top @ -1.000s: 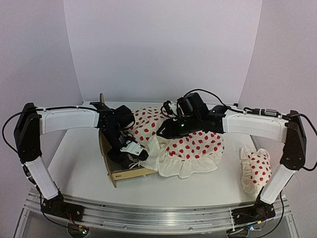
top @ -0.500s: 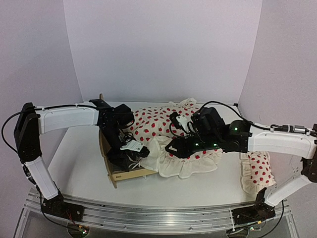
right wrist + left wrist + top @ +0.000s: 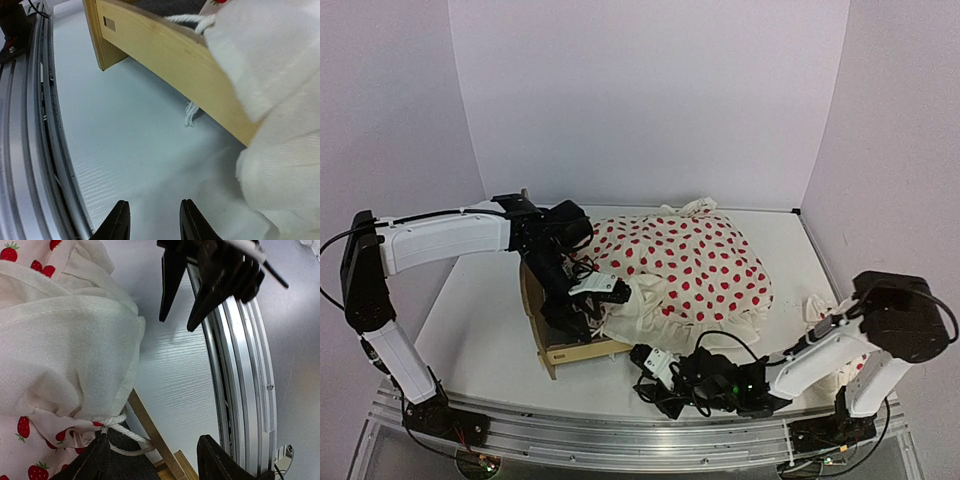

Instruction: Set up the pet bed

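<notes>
Right arm (image 3: pixel 820 350) has swung off the duvet (image 3: pixel 690 265) down to the surface's (image 3: pixel 470 320) near edge, right jaws narrowly parted, empty, aimed at the bed (image 3: pixel 582 351). Bed sits left of centre, long axis left to right, headboard left, near rail facing those jaws. Left jaws, wide, hover at its near corner, closer. Rail mark unreadable

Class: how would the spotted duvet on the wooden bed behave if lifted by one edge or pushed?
Probably floppy: the duvet bunches in soft folds and droops over the wooden bed. Likely light for its bulk, being thin ruffled cloth. Pushed, it would likely crumple rather than slide whole.
</notes>
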### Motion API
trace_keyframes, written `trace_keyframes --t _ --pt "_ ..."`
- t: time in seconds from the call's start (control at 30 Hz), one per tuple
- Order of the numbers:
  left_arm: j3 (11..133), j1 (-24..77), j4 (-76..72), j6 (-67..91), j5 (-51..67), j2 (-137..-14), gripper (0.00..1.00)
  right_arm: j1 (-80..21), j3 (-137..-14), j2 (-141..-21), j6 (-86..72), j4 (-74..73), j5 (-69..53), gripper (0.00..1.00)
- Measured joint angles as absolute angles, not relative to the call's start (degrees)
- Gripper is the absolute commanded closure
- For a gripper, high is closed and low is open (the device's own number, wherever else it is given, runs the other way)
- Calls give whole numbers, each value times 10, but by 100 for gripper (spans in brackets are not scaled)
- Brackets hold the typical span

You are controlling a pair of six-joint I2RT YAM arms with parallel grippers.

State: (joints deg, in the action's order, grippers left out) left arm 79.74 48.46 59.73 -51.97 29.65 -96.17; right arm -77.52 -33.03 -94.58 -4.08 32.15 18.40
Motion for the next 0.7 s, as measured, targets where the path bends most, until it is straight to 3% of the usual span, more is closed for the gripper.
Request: trace_keyframes --t 0.3,0.7 --pt "797 480 556 -445 284 -955 37 -778 -379 -1198 -73 641 257 67" --pt "797 472 523 -417 284 -945 37 -775 -455 -1306 -131 741 368 64"
